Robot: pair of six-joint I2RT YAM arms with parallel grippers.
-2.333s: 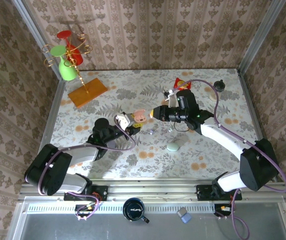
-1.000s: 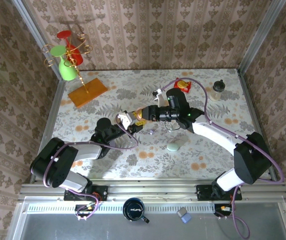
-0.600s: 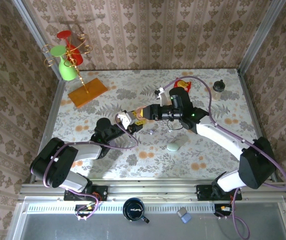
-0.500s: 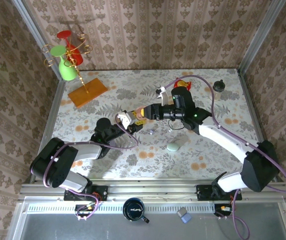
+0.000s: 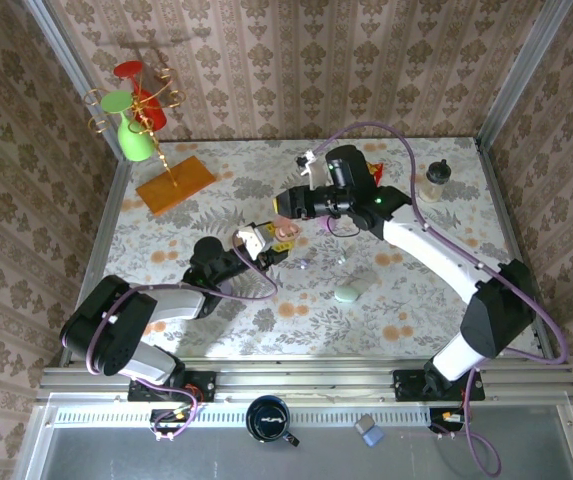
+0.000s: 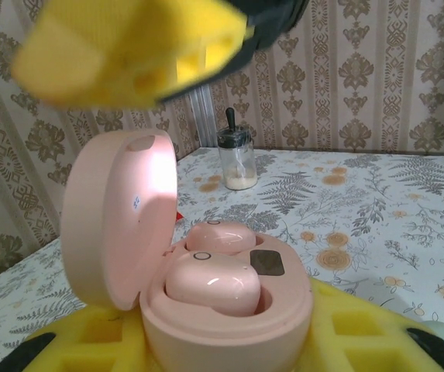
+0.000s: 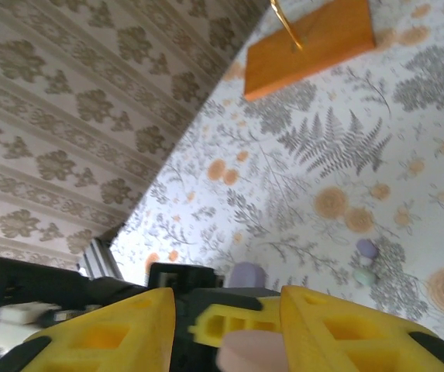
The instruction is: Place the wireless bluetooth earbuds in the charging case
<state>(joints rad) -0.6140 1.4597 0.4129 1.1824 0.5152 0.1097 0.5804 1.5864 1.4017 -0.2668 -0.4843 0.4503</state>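
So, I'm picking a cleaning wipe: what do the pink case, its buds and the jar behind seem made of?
The case: probably moulded plastic, satin pink, with a soft glow on the open lid. The earbuds: likely the same plastic, slightly glossier. The jar: clear glass or plastic, pale contents showing through; dark top, material unclear.

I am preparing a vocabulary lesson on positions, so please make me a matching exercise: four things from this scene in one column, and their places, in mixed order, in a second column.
1. pink charging case
2. pale green oval case
3. jar with black lid
4. orange board

a. far right corner of the table
b. far left of the table
c. held by the left gripper, lid open
d. lying free near the table's middle

Pairs: 1-c, 2-d, 3-a, 4-b
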